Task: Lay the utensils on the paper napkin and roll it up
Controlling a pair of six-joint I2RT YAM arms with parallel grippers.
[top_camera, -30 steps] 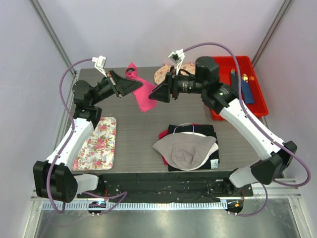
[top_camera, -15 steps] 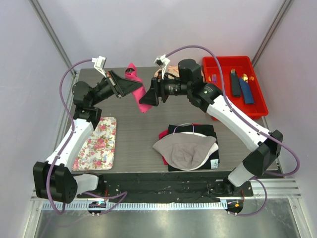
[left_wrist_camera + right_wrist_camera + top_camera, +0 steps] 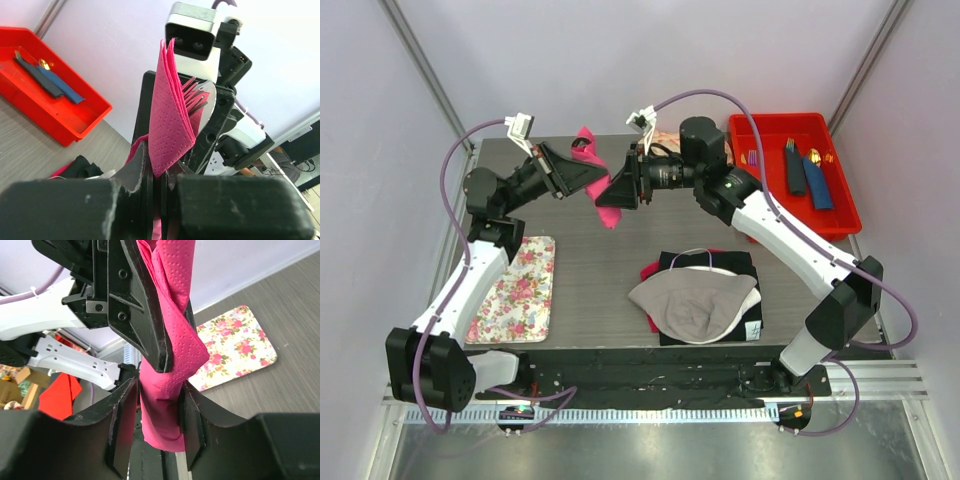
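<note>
The pink paper napkin point(image 3: 609, 212) hangs folded in the air above the back of the table. My left gripper point(image 3: 603, 180) is shut on it, and the left wrist view shows the napkin point(image 3: 171, 112) pinched between the closed jaws point(image 3: 161, 175). My right gripper point(image 3: 605, 196) faces the left one, tip to tip. In the right wrist view its fingers point(image 3: 159, 390) stand open on either side of the napkin's hanging lower part point(image 3: 162, 405), the right pad touching the paper. The silver utensils show inside the top of the napkin.
A floral mat point(image 3: 515, 290) lies at the left front. A red tray point(image 3: 842, 215) at the back right holds navy and blue napkin rolls point(image 3: 798, 170) and gold utensils point(image 3: 817, 155). A grey cap on dark folded cloths point(image 3: 695, 300) sits front centre.
My right arm has swung left from beside the red tray, bringing its gripper up to the napkin and round its lower part. The left gripper has kept hold of the napkin.
</note>
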